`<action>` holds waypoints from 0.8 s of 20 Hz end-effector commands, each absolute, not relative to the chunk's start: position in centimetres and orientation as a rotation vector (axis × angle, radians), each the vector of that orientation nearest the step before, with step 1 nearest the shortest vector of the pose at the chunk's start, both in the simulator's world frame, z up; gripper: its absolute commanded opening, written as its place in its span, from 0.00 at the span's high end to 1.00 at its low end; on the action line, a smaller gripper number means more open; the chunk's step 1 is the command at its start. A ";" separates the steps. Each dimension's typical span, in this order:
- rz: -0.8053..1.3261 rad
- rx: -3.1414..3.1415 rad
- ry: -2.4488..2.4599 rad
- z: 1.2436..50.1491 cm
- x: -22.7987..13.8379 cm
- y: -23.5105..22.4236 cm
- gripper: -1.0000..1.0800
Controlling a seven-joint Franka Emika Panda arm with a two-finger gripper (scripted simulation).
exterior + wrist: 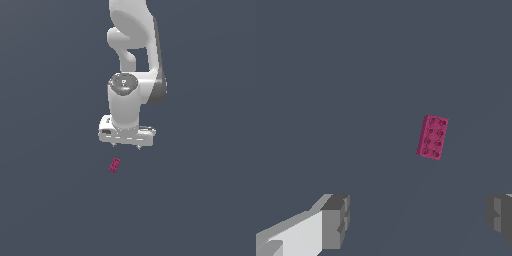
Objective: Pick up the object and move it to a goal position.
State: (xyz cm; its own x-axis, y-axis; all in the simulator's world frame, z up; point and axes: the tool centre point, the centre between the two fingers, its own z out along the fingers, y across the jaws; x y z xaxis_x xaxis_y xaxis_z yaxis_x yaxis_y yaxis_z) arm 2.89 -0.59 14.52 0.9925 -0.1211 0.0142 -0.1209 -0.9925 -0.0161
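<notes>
Brick (433, 137), magenta-pink, studded, one item: lies flat on the dark grey table (50, 210), studs up, at about 7 o'clock below our claw (127, 145) in the exterior view, apart from it. Claw: spread wide, holding nothing; we judge it poised above for a descent. Room: bare table on every side of the brick; no edges in view.
</notes>
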 end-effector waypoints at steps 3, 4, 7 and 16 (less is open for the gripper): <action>-0.014 -3.115 0.313 11.5 4.2 -2.8 0.04; -0.012 -3.113 0.338 10.8 4.4 -3.3 0.04; -0.007 -3.109 0.404 9.1 4.9 -4.5 0.04; 0.000 -3.100 0.506 6.3 5.6 -6.5 0.04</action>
State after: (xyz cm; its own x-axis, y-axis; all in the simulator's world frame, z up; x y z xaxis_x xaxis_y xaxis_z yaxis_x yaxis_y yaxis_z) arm 5.51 -6.30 6.54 0.9501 -0.3120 -0.0007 -0.3120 -0.9501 -0.0006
